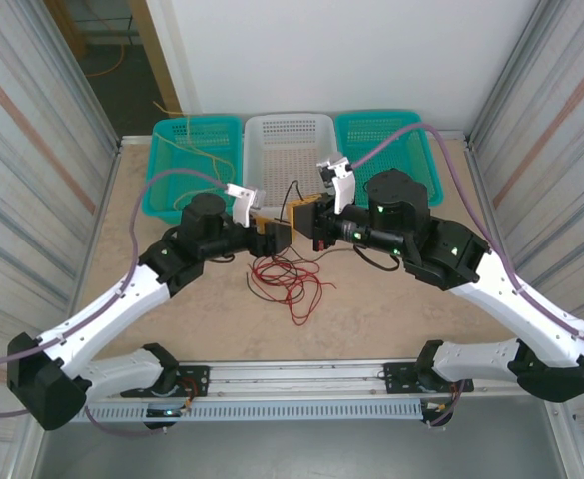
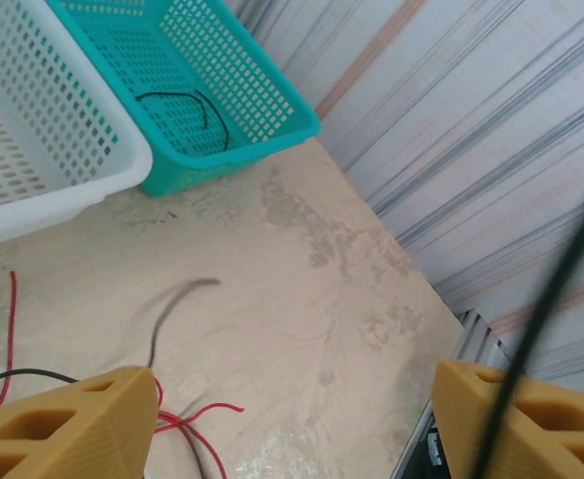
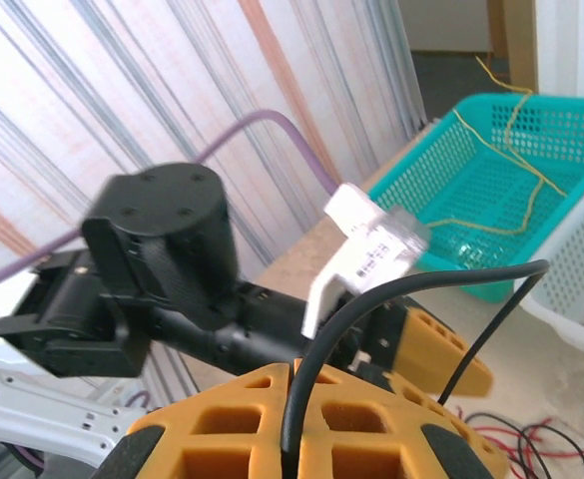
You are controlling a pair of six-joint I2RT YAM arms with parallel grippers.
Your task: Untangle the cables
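Note:
A tangle of red and black cables [image 1: 292, 281] lies on the table's middle, below both grippers. My right gripper [image 1: 299, 214] is shut on a black cable [image 3: 323, 344], which arches up out of the closed orange fingers [image 3: 242, 419] and runs right. Facing it, my left gripper [image 1: 275, 232] is open; its orange fingers [image 2: 62, 427] stand wide apart over bare table with nothing between them. A blurred black cable [image 2: 556, 289] crosses in front of its right finger. Red cable strands [image 2: 187, 417] lie by its left finger. A yellow cable [image 3: 501, 190] lies in the left teal basket [image 1: 172, 170].
Three baskets line the back edge: the teal one on the left, a white one [image 1: 290, 128] in the middle, and a teal one [image 1: 386, 135] on the right with a black cable [image 2: 210, 112] inside. Corrugated walls [image 1: 32, 150] close both sides. A metal rail [image 1: 301, 377] runs along the front.

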